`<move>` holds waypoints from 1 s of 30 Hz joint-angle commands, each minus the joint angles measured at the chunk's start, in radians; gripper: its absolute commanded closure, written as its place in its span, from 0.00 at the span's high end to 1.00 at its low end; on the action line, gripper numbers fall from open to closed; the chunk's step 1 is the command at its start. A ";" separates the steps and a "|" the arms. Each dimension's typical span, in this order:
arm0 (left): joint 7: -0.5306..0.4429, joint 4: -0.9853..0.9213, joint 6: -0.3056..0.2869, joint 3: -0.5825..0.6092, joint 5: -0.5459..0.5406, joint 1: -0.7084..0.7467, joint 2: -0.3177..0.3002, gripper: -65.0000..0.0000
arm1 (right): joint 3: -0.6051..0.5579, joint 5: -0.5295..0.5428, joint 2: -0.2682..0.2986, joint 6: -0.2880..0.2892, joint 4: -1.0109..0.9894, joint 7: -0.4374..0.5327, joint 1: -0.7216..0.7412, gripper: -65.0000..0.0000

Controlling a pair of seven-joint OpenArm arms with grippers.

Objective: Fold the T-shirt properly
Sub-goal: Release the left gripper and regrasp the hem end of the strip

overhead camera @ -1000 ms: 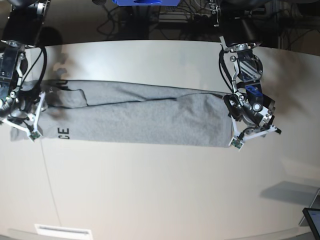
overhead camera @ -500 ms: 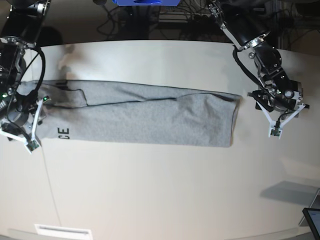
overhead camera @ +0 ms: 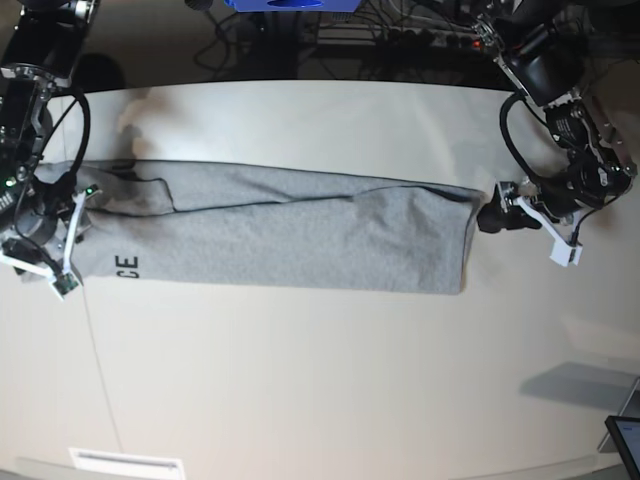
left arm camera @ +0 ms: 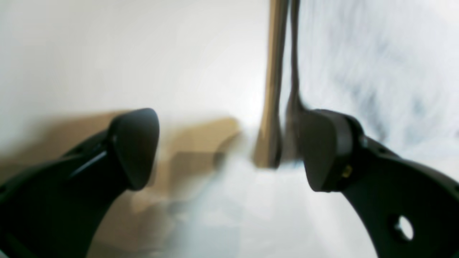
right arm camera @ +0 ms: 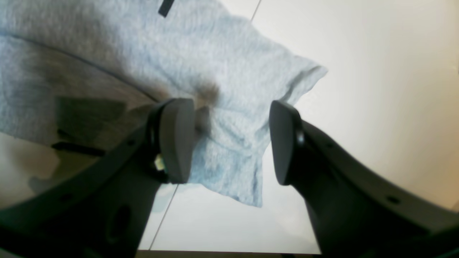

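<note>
The T-shirt (overhead camera: 290, 235) lies as a long grey band across the white table (overhead camera: 330, 380), with black letters (overhead camera: 127, 266) showing near its left end. My left gripper (overhead camera: 528, 237) hovers just off the shirt's right edge, open wide and holding nothing. In the blurred left wrist view, the left gripper (left arm camera: 229, 150) has bare table between its fingers and the T-shirt (left arm camera: 376, 53) beside its right fingertip (left arm camera: 322, 154). My right gripper (overhead camera: 45, 265) is at the shirt's left end. In the right wrist view it (right arm camera: 229, 141) is open, straddling a corner of the T-shirt (right arm camera: 233, 107).
Cables and a blue object (overhead camera: 290, 5) run along the table's far edge. A dark screen corner (overhead camera: 625, 440) sits at the bottom right. A white label (overhead camera: 125, 462) lies at the front left edge, and a thin seam (overhead camera: 95, 330) crosses the table.
My left gripper let go of the shirt's right end, opened wide, swung off to the right, then came back close to that edge. The right gripper rose a little and shifted slightly.
</note>
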 commanded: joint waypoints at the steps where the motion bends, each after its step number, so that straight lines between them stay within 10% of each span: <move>1: 0.009 0.012 -0.002 0.003 -0.035 -0.004 -0.012 0.93 | 0.005 -0.002 0.013 -0.001 0.015 0.012 0.019 0.50; 9: 0.009 0.005 -0.002 0.058 -0.190 0.002 -0.031 0.93 | 0.002 -0.002 0.012 -0.001 0.013 0.012 0.013 0.50; 30: 0.009 0.006 -0.002 0.212 -0.189 -0.004 0.032 0.93 | 0.002 -0.002 0.010 -0.001 0.013 0.009 0.011 0.50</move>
